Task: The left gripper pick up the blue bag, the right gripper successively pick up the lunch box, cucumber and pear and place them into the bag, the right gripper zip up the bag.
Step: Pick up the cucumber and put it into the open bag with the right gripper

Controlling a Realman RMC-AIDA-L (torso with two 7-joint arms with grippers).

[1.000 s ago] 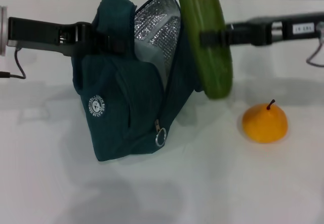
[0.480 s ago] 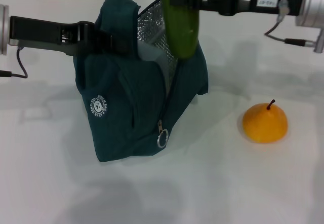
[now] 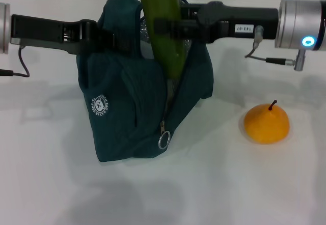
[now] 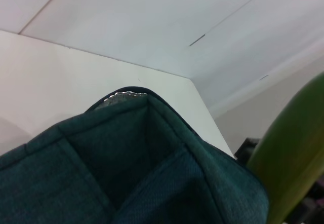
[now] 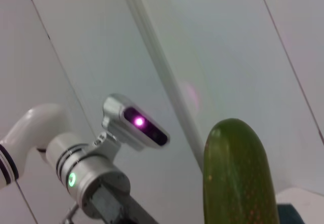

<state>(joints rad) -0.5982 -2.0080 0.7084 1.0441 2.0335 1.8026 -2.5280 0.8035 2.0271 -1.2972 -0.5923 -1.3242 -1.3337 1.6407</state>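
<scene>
Over the blue bag (image 3: 132, 108), the right gripper (image 3: 165, 26) has moved the clamped, upright cucumber (image 3: 162, 26) further left; left gripper (image 3: 104, 37) keeps pinching the rim.

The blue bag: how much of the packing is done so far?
The left gripper holds the blue bag up and open. No lunch box is on the table, so it is probably inside, though hidden. The right gripper holds the cucumber upright over the opening. The pear waits on the table, and zipping comes last.

The blue bag (image 3: 127, 108) bears a round white logo (image 3: 100, 106) (lettering seemingly too small to read).
</scene>
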